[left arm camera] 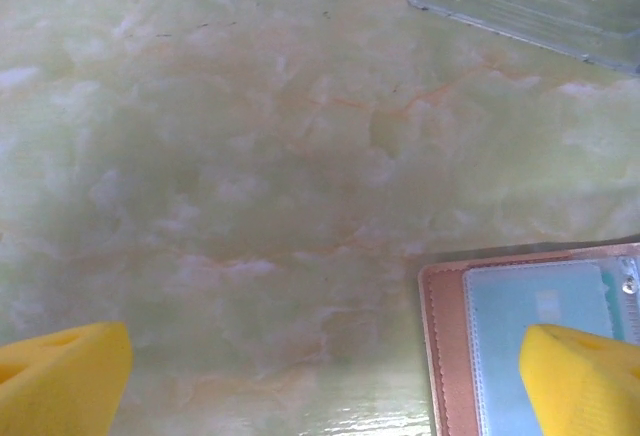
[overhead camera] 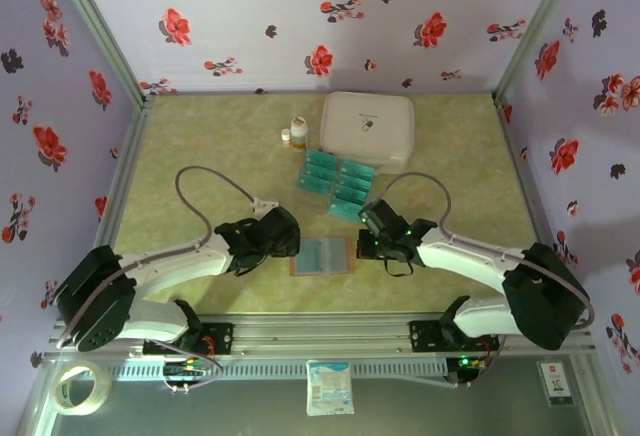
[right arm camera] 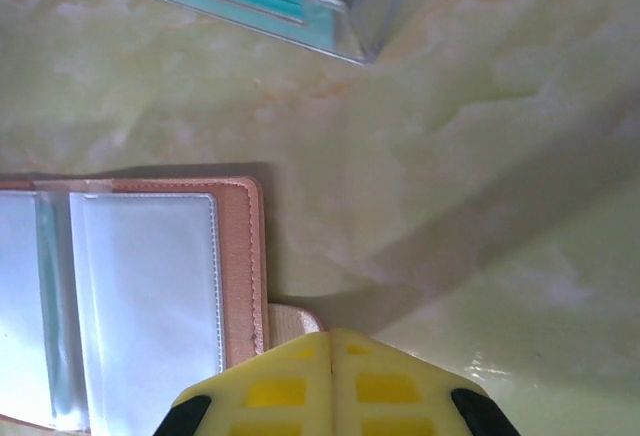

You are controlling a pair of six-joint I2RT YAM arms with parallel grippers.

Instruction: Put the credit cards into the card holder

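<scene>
At lower centre of the top view the card holder point(overhead camera: 322, 254) lies open, wide-open left hand point(left arm camera: 320, 391) at its left edge, closed right hand point(right arm camera: 330, 376) at its right, likely steadying it, credit cards point(overhead camera: 338, 181) just above.

A: Table point(overhead camera: 200, 146)?
B: Pale green marbling, orange veins.
A: Walls point(overhead camera: 300, 16)?
B: Lilac; red and black flowers.
A: Cards point(overhead camera: 338, 181)?
B: Teal, pale markings.
A: Holder point(overhead camera: 322, 255)?
B: Reddish-brown cover, pale blue-grey inside.
A: Case point(overhead camera: 368, 126), fingers point(left arm camera: 60, 376)?
B: White; yellow.
</scene>
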